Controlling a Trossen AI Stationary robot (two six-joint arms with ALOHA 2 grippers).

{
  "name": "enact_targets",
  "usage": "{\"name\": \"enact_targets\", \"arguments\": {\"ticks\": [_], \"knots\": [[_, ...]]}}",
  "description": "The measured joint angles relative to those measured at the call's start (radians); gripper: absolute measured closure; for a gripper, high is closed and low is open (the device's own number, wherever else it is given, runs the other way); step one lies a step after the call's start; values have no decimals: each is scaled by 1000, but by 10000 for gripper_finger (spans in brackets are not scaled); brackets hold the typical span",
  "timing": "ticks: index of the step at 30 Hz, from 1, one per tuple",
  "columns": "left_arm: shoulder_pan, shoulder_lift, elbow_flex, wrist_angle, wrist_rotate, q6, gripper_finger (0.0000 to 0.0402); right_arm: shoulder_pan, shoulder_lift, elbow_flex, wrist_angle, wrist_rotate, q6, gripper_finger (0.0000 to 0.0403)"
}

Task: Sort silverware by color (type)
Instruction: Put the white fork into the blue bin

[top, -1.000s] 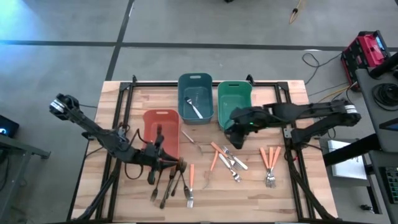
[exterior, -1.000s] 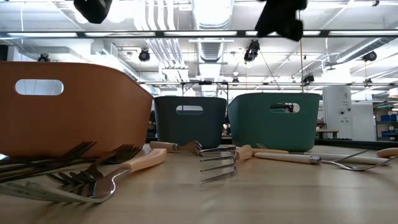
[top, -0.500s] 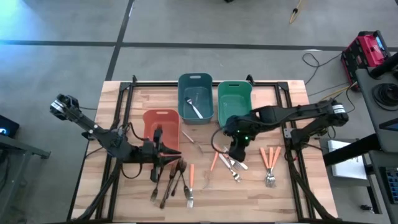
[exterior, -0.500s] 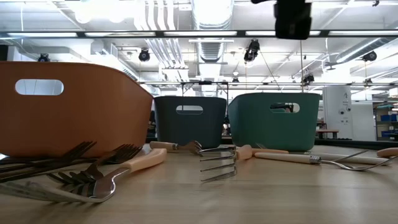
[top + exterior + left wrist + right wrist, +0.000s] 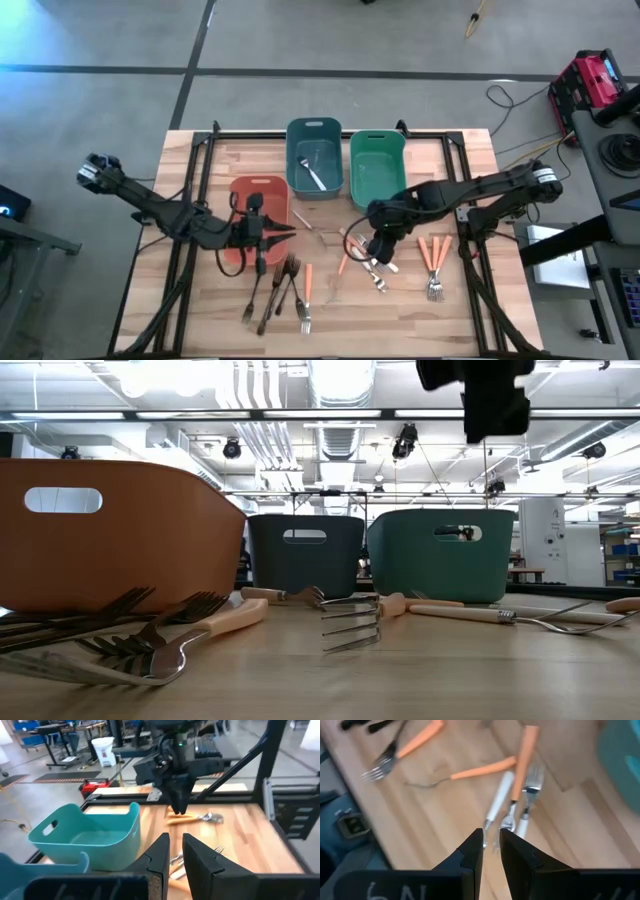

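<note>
The silverware lies on the wooden table: dark forks [image 5: 270, 295] at the near left, an orange-handled fork [image 5: 307, 288] beside them, and a mixed heap of silver and orange-handled pieces [image 5: 362, 262] in the middle. More orange-handled forks [image 5: 433, 262] lie to the right. One silver fork [image 5: 315, 178] lies in the blue bin. My left gripper [image 5: 290, 234] hovers at the salmon bin's near right corner, pointing almost level, shut to a slit on nothing [image 5: 175, 840]. My right gripper [image 5: 375, 250] hangs above the middle heap, pointing down, shut to a slit, with nothing in it [image 5: 491, 832].
The salmon bin [image 5: 250, 188], blue bin [image 5: 314, 130] and green bin [image 5: 378, 140] stand in a row at the table's far middle. A lone silver fork [image 5: 308, 226] lies beside the salmon bin. A black frame rail [image 5: 450, 135] runs around the tabletop. Bare wood shows along the near edge.
My left gripper has risen from over the dark forks and gone toward the far edge, to the salmon bin's near corner, tipping up toward level. My right gripper has come from beside the green bin toward the near edge, sinking over the middle heap and tipping further down.
</note>
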Motion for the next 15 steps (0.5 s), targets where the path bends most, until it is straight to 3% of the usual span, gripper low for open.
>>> {"name": "enact_targets", "arguments": {"ticks": [9,15], "knots": [[14,-56,-17,-73,1,17,365,7,65,-39,11,125,69,347],[13,-93,-17,-80,1,16,365,34,151,-40,13,131,70,346]]}}
